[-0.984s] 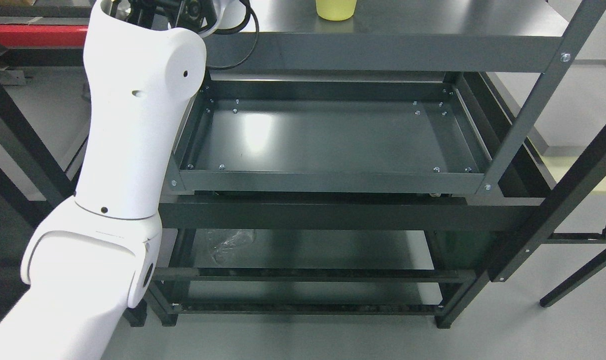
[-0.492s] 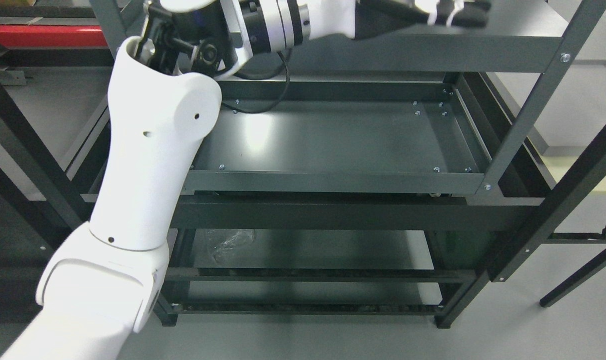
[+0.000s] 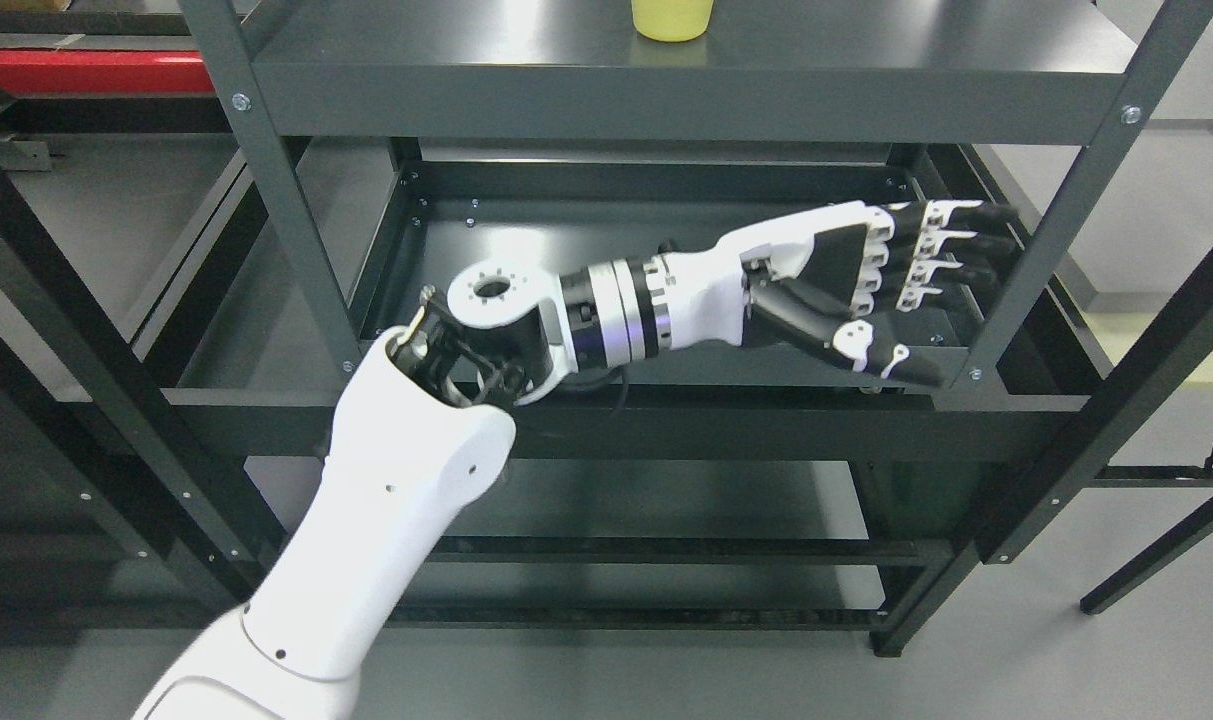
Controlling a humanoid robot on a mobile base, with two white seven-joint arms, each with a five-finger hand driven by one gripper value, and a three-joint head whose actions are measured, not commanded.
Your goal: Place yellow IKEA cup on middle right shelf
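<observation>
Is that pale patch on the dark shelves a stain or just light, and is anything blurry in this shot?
Head view: the pale patches on the top shelf and the middle shelf look like glare from overhead light, not stains. Head view: the shelf and yellow cup are sharp; the left hand's fingertips look slightly blurred by motion.

The setting is a workshop or robotics test lab. Indicators: a dark grey bolted steel shelving unit [image 3: 686,100] with angled uprights and exposed screw heads; a smooth grey industrial floor [image 3: 1146,660]; a second metal frame [image 3: 56,330] at left; a red bar [image 3: 76,70] at the upper left; and a pale-topped table [image 3: 1181,355] on black legs at right.
</observation>
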